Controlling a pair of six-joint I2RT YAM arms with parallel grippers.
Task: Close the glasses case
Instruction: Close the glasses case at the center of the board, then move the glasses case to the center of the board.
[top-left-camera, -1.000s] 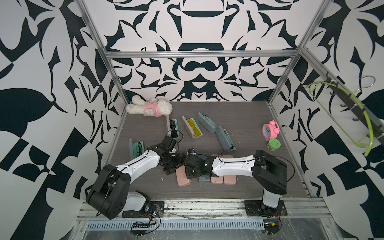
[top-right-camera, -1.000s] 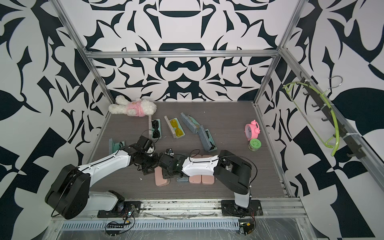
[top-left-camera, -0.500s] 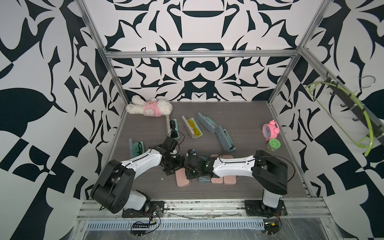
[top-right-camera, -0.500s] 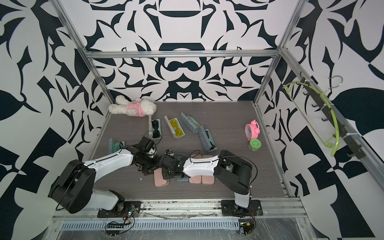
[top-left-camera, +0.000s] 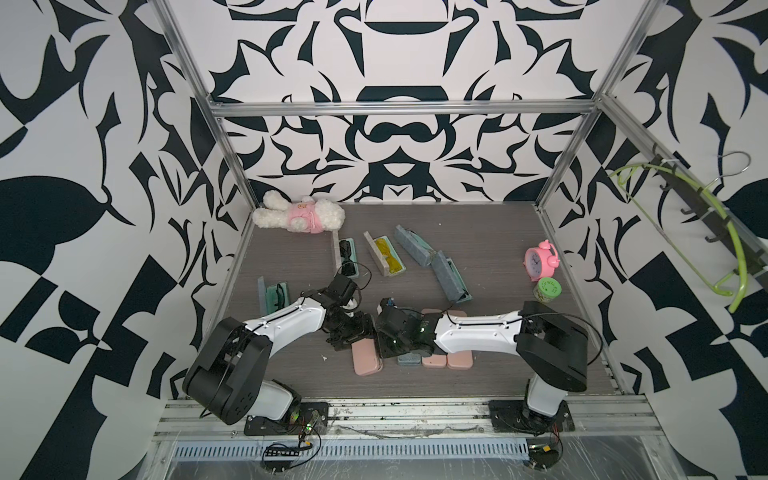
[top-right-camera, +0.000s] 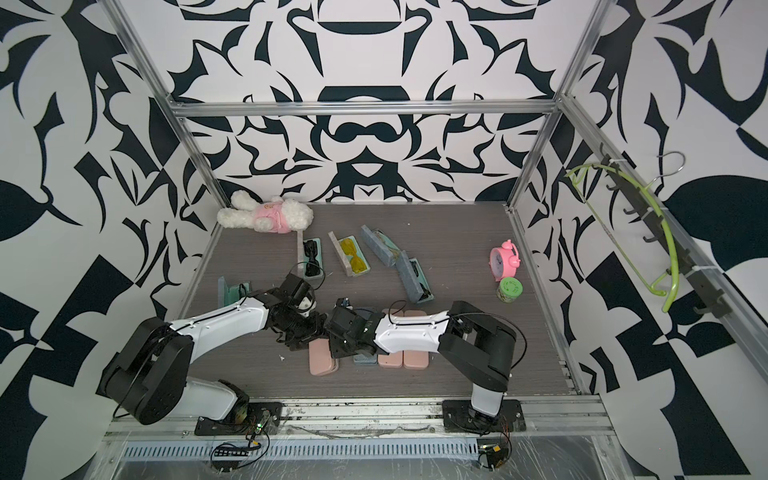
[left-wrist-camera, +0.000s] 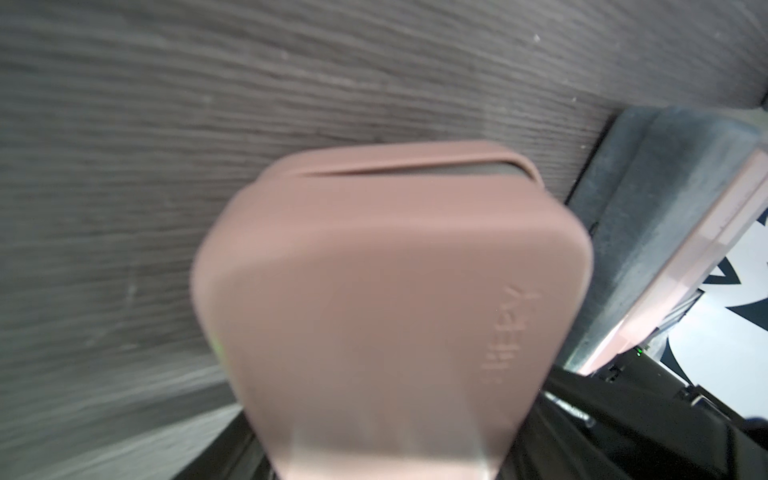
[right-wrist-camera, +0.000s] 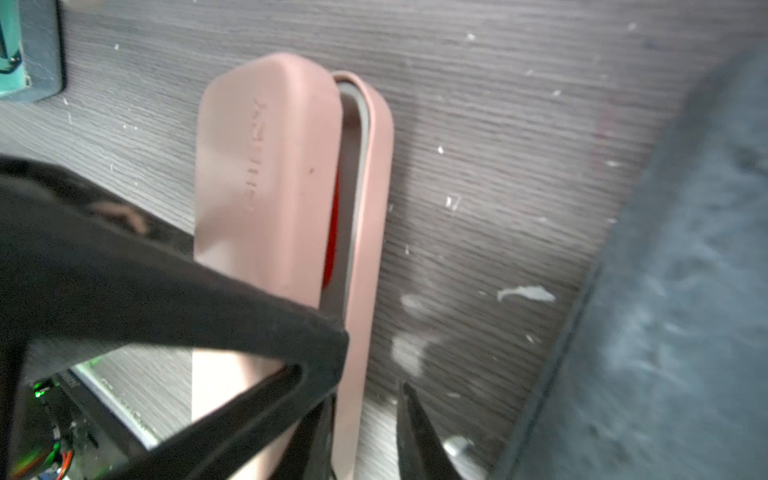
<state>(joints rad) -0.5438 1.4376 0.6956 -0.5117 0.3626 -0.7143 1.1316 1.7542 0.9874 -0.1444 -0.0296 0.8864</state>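
Front of your grey wood-grain tabletop (top-left-camera: 498, 232), white-flecked, inside black-and-white patterned walls (top-left-camera: 395, 124) | dusty-pink rounded glasses case (right-wrist-camera: 266, 166) lies flat, lid ajar by a slit, beside a row of shut cases (top-left-camera: 459, 360) | right jaws apart astride its rim | left jaws: you cannot tell

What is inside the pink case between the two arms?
The pink case is ajar: the right wrist view shows grey lining and a red sliver in the gap. The lid covers the rest, so the contents cannot be identified.

Glasses case (top-left-camera: 365, 361) left of jar (top-left-camera: 547, 289)
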